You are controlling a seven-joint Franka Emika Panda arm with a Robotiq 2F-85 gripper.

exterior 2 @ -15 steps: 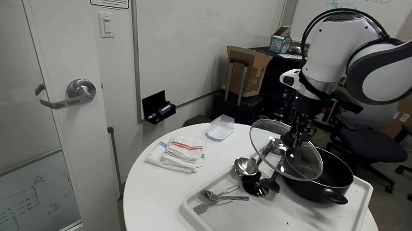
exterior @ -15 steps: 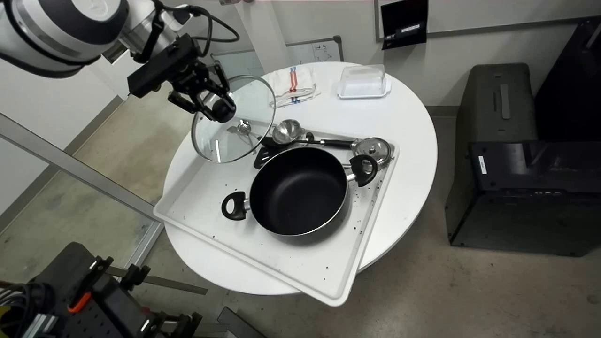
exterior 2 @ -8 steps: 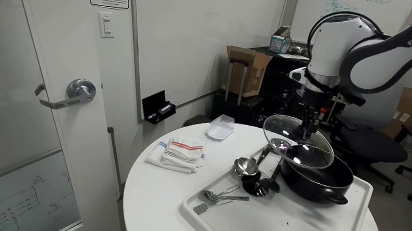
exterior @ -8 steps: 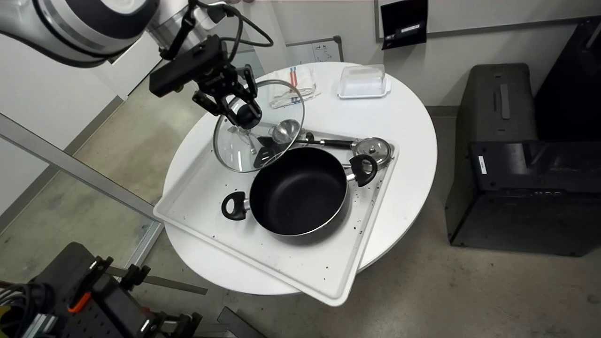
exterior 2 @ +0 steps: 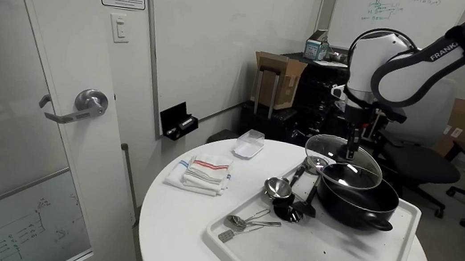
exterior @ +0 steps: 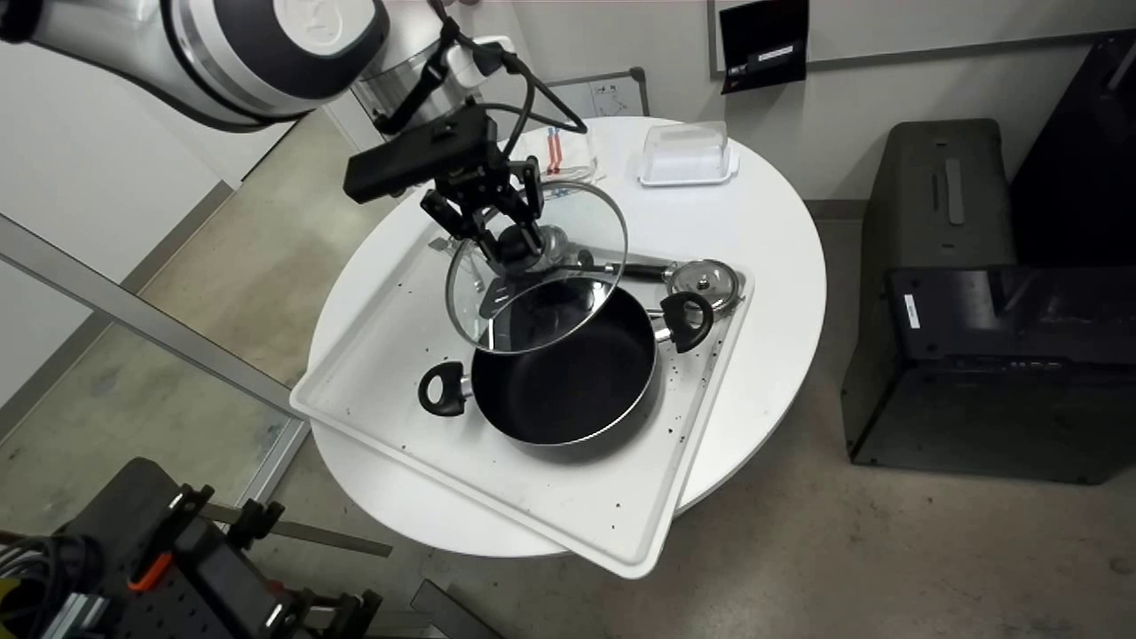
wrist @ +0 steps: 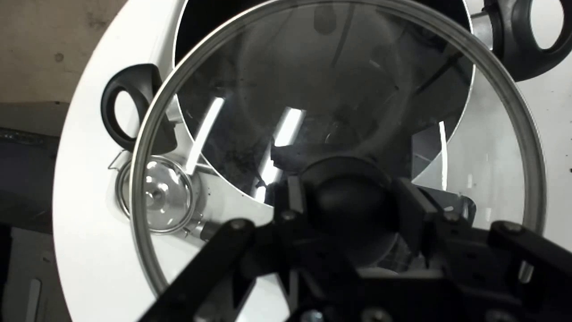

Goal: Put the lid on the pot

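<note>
Lid [exterior: 557,288] tilts in mid-air above a white tray [exterior: 382,355] on a round table [exterior: 785,293], a whiteboard [exterior 2: 237,28] beyond. It hangs just under the gripper [exterior: 513,241], which pinches its knob [wrist: 351,201]; in an exterior view the pot [exterior: 577,382] sits at five o'clock from there (I see some of it through the glass). Only an exterior view catches the cardboard box [exterior 2: 278,82].

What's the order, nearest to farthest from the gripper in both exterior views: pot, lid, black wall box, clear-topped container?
1. Lid: held in the gripper.
2. Pot: on the tray, below the lid.
3. Clear-topped container: on the table, near its edge.
4. Black wall box: beyond the table.
</note>
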